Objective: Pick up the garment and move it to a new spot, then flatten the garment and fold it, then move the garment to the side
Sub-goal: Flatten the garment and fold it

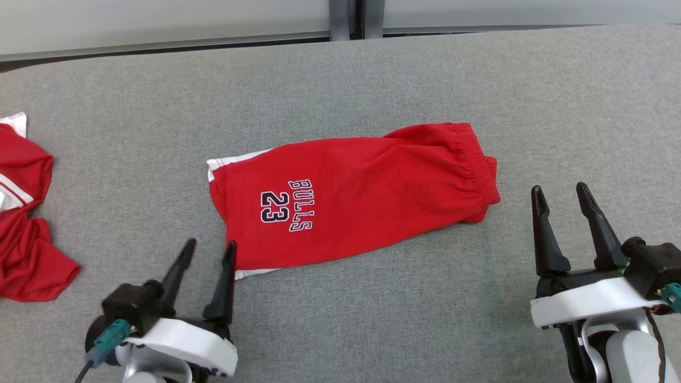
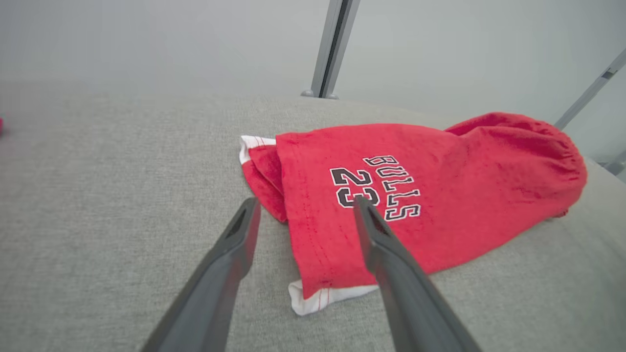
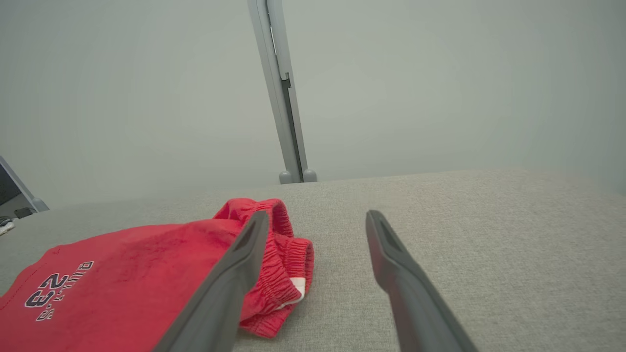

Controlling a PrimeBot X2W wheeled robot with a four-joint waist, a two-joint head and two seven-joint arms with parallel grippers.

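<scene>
Beside left end effector point(image 1: 210, 243), red shorts point(image 1: 351, 197)

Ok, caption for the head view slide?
Red shorts lying on grey table; left gripper and right gripper open beside them.

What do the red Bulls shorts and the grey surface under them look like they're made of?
Red Bulls shorts: soft matte knit, likely cotton terry or jersey; fuzzy nap, stitched hems, gathered elastic waistband. Grey surface: matte woven fabric covering, possibly padded; fine heathered weave shows.
</scene>
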